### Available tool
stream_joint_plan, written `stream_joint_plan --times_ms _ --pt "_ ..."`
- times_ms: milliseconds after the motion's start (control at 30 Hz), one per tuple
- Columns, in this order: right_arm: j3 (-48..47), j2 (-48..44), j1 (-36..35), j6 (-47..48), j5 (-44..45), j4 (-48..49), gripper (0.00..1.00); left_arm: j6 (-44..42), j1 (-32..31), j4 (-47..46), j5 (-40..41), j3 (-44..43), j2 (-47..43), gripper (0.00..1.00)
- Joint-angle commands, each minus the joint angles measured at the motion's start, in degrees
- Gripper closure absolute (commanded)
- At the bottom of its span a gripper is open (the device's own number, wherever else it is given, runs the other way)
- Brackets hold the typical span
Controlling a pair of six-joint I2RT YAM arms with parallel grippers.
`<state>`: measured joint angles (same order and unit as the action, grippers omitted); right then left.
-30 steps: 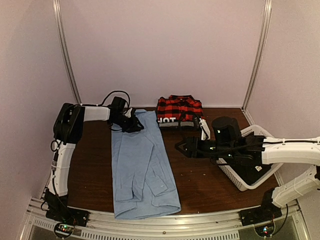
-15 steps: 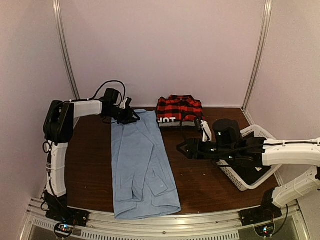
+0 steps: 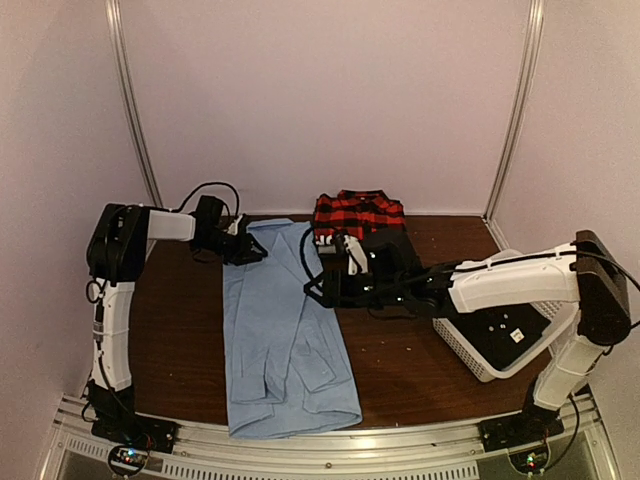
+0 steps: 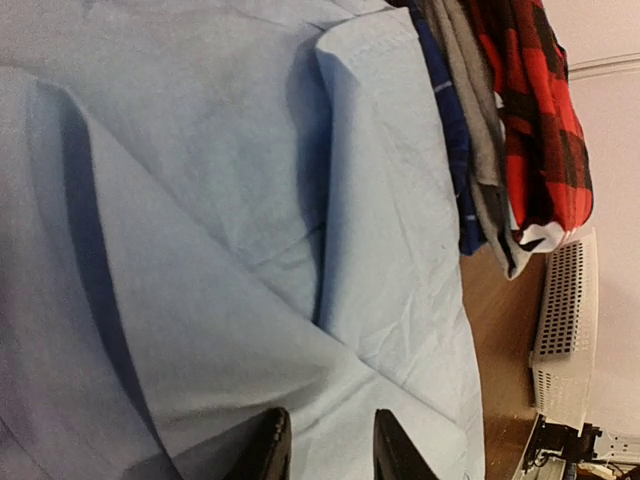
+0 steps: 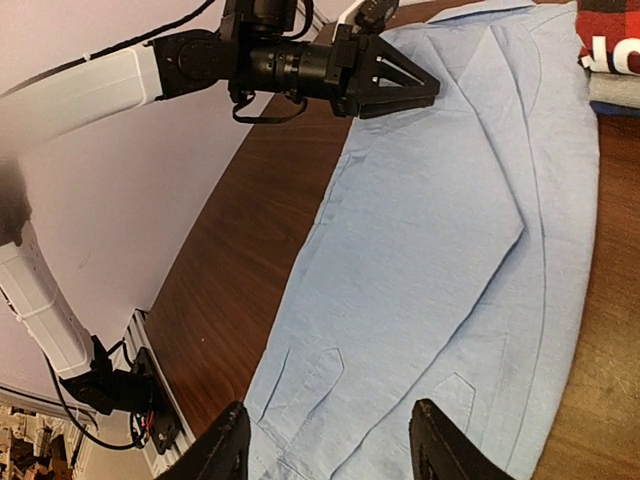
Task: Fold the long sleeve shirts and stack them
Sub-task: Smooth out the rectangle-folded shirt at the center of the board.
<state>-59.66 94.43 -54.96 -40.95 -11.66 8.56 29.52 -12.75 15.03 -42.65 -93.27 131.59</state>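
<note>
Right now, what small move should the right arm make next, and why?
Probably move the right gripper, still open, further left past the right edge of the light blue shirt. Its jaws hang open above that edge, empty, while the left gripper sits at the shirt's far left corner, suggesting a two-handed fold.

Light blue shirt flat lengthwise; plaid shirt folded behind.

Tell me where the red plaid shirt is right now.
In the top view, the red-and-black plaid shirt lies folded on other folded garments at the table's far edge, right of centre, just beyond the light blue shirt's far right corner.
</note>
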Motion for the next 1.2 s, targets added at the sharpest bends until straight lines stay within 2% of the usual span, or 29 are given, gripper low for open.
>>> stream_joint_plan --times_ms 0,167,500,700,933,1167 --pt "-5.5 8.4 1.4 -1.2 -4.5 7.9 0.45 0.9 1.9 -2.0 -1.7 -6.4 5.0 0.70" --pt "-15.2 20.0 2.2 -1.9 -7.0 8.2 0.46 1.4 1.9 -0.8 -0.5 -9.6 8.9 0.70" --pt "-31.2 36.8 7.2 -8.0 -9.6 11.4 0.46 3.2 2.0 -2.0 0.0 -11.7 12.2 0.70" --pt "-41.0 46.1 8.8 -10.9 -11.8 9.2 0.48 4.0 2.1 -1.6 0.1 -15.4 14.6 0.70" --pt "-41.0 47.3 11.4 -11.9 -13.8 7.6 0.48 5.0 2.6 -0.7 -0.6 -20.3 17.7 0.70" --pt "-41.1 41.2 11.2 -4.8 -17.3 -1.3 0.48 5.5 2.6 -0.3 -1.4 -22.7 18.1 0.70"
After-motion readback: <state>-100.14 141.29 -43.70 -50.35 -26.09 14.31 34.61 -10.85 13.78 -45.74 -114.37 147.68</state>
